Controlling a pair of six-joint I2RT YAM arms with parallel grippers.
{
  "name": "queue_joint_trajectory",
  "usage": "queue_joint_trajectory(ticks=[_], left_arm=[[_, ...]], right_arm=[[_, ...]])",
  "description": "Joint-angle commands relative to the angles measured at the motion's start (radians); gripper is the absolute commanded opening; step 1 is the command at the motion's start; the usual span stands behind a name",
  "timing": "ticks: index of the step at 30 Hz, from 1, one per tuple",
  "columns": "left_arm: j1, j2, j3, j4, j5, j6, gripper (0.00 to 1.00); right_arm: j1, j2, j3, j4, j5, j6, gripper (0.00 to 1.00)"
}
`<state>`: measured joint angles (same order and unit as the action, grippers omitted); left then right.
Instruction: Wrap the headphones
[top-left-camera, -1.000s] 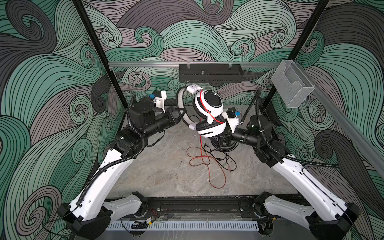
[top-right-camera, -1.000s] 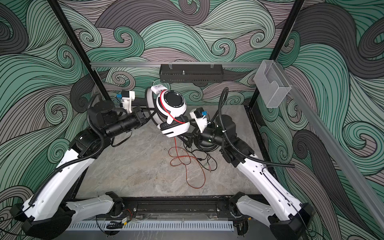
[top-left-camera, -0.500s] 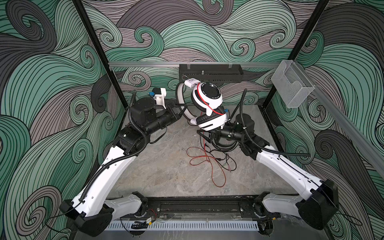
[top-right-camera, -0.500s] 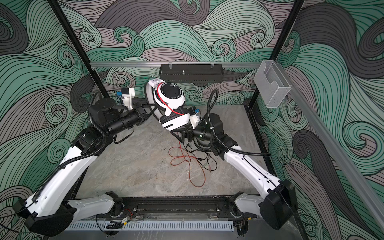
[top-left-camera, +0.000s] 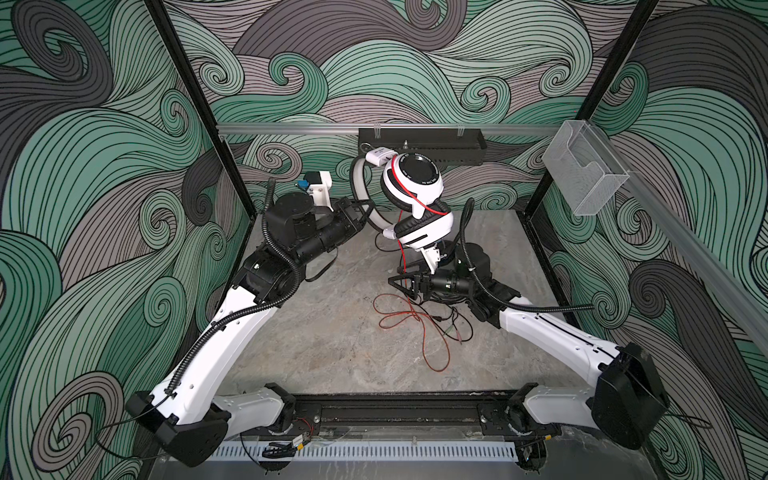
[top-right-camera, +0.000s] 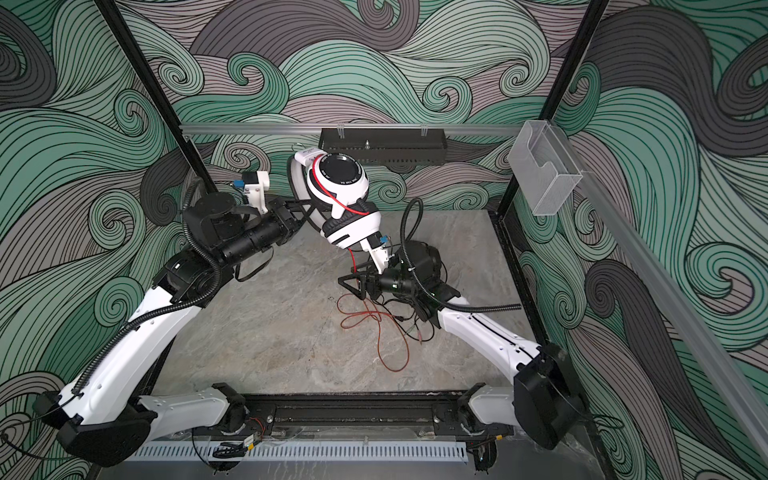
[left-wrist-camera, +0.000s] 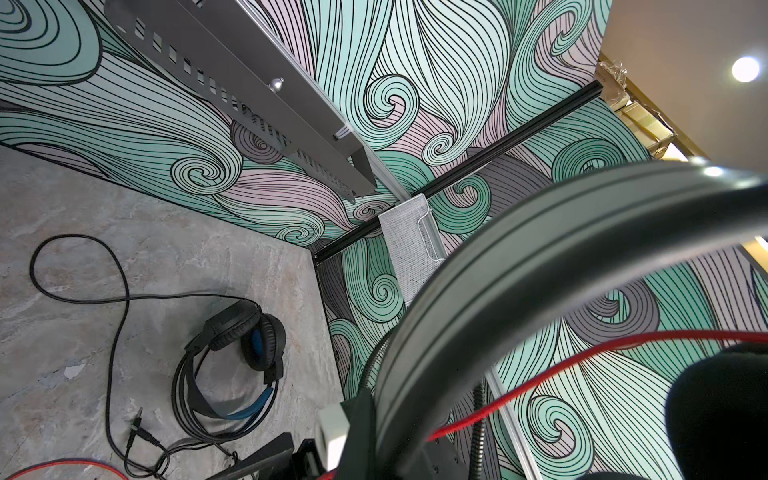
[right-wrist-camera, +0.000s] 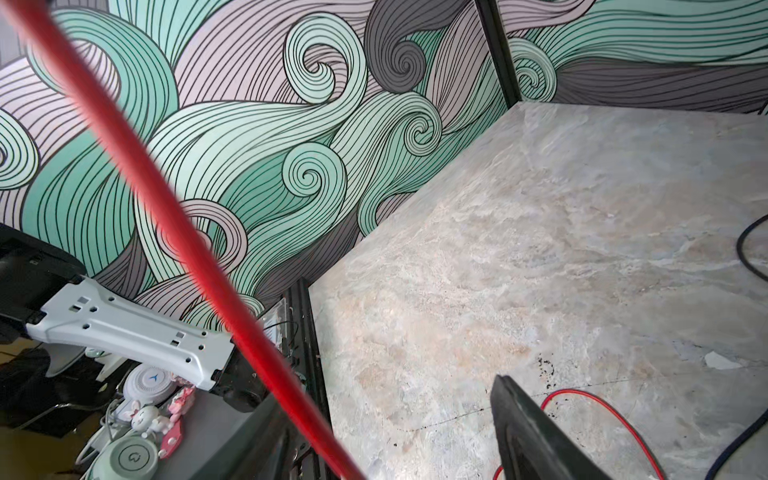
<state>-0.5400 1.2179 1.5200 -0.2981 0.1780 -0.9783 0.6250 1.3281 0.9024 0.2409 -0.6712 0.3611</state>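
Observation:
The white headphones (top-left-camera: 411, 183) (top-right-camera: 340, 178) hang in the air at the back middle, one cup above the other. My left gripper (top-left-camera: 361, 208) (top-right-camera: 305, 208) (left-wrist-camera: 374, 432) is shut on their headband (left-wrist-camera: 540, 257). Their red cable (top-left-camera: 402, 257) (right-wrist-camera: 187, 232) drops from the cups to loose loops on the table (top-left-camera: 332, 353). My right gripper (top-left-camera: 401, 284) (top-right-camera: 351, 284) (right-wrist-camera: 386, 415) is open low under the cups; the red cable passes between its jaws, close to one finger. The black and blue headphones (left-wrist-camera: 232, 365) lie on the table, hidden under my right arm in both top views.
Black cable with plugs (top-left-camera: 453, 324) lies tangled with the red loops beside my right arm. A black perforated tray (top-left-camera: 419, 145) hangs on the back wall. A grey metal mesh holder (top-left-camera: 582, 174) sits on the right rail.
My right gripper dropped from beside the lower cup to the hanging red cable well above the table. The left arm raised the white headphones a little toward the back wall.

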Motion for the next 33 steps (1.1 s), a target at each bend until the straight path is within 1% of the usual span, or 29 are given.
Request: queue_joint_trajectory(ticks=[1,4,7,10,12,13,15,17,18,20,21,24,28,30,33], left_arm=[[-0.003,0.005,0.073,0.114,-0.018,-0.049,0.0],[-0.003,0.011,0.08,0.122,-0.02,-0.049,0.0],[-0.002,0.014,0.079,0.122,-0.032,-0.054,0.0],[0.001,0.018,0.077,0.128,-0.048,-0.063,0.0],[0.006,0.021,0.074,0.131,-0.071,-0.074,0.0],[0.009,0.022,0.073,0.13,-0.086,-0.08,0.0],[0.014,0.021,0.066,0.121,-0.135,-0.095,0.0],[0.021,0.023,0.056,0.121,-0.19,-0.121,0.0],[0.023,0.025,0.054,0.118,-0.214,-0.132,0.0],[0.023,0.035,0.052,0.12,-0.264,-0.152,0.0],[0.024,0.044,0.056,0.118,-0.281,-0.16,0.0],[0.023,0.074,0.084,0.084,-0.327,-0.166,0.0],[0.023,0.102,0.099,0.025,-0.397,-0.165,0.0],[0.023,0.112,0.101,-0.002,-0.437,-0.137,0.0],[0.019,0.122,0.107,-0.043,-0.501,-0.035,0.0]], right_arm=[[0.007,0.023,-0.009,0.055,-0.024,0.011,0.69],[0.01,0.048,-0.013,0.073,-0.033,0.02,0.64],[0.016,0.057,-0.016,0.055,-0.032,0.007,0.5],[0.019,0.045,-0.028,0.009,-0.008,-0.018,0.33],[0.025,0.025,-0.023,-0.073,0.03,-0.059,0.25],[0.03,0.009,-0.022,-0.122,0.069,-0.084,0.21],[0.035,-0.023,-0.026,-0.196,0.121,-0.12,0.14],[0.05,-0.055,-0.014,-0.299,0.206,-0.164,0.03],[0.057,-0.068,-0.006,-0.34,0.224,-0.186,0.0],[0.09,-0.093,0.019,-0.448,0.326,-0.219,0.0],[0.098,-0.1,0.032,-0.486,0.341,-0.24,0.0],[0.143,-0.114,0.079,-0.61,0.447,-0.295,0.0],[0.228,-0.09,0.19,-0.803,0.626,-0.374,0.0],[0.274,-0.062,0.268,-0.9,0.71,-0.41,0.0],[0.339,-0.017,0.386,-1.03,0.823,-0.45,0.0]])
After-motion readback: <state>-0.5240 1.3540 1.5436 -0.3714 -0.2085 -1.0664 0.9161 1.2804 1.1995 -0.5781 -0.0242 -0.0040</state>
